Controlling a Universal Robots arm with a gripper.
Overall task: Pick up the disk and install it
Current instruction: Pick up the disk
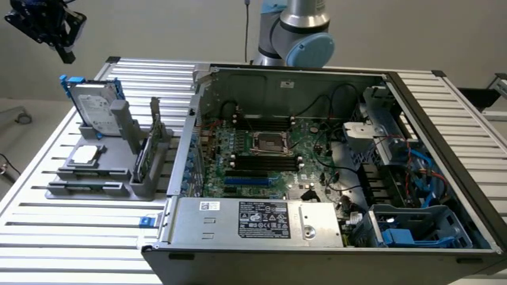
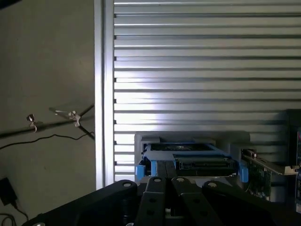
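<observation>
**Gripper high over the parts stand, disk waiting in its slot**

Here's the gripper (image 1: 66, 56), hanging high in the exterior view's far left corner, well above the slatted aluminium table (image 1: 71, 243). In the wrist view its two fingers (image 2: 159, 175) lie pressed together with nothing between them: closed and empty-handed.

Below it, a little toward the exterior view's right, is the disk (image 1: 95, 108). It stands upright on edge in the grey parts stand (image 1: 87, 189), white label facing out, blue carrier framing it. Gripper and disk are clearly apart, with no contact. The wrist camera looks past the fingertips onto the disk's top edge (image 2: 188, 159), the blue carrier tabs showing at both ends.

Also on the stand are a small square silver chip (image 1: 85, 155), lying flat in front of the disk, and a thin green circuit card (image 1: 145, 159), upright just beside.

To the exterior view's right of the stand sits the open computer case (image 1: 412, 107), with its motherboard (image 1: 262, 163) exposed, the power supply (image 1: 253, 221) along the near wall, and a blue drive cage (image 1: 420, 230) in the near corner.
</observation>
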